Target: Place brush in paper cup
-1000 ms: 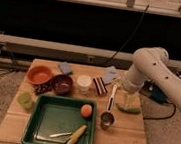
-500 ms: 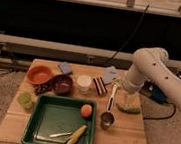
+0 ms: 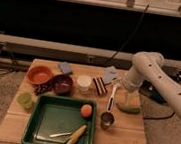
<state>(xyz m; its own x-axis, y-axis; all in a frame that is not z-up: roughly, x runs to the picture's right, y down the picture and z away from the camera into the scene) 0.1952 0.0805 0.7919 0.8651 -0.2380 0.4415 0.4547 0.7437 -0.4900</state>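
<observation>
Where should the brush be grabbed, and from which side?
Mid-handle, from straight above, closing across its width. The brush lies flat on the table, running front to back between the striped block and the green thing; the bare white shaft is slim and unobstructed. The hand hangs open well above and to one side of it, so a short sideways shift and a move down should do.

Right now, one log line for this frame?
gripper: open, well above and to one side of brush | brush: on table, not held | paper cup: upright, no brush
</observation>
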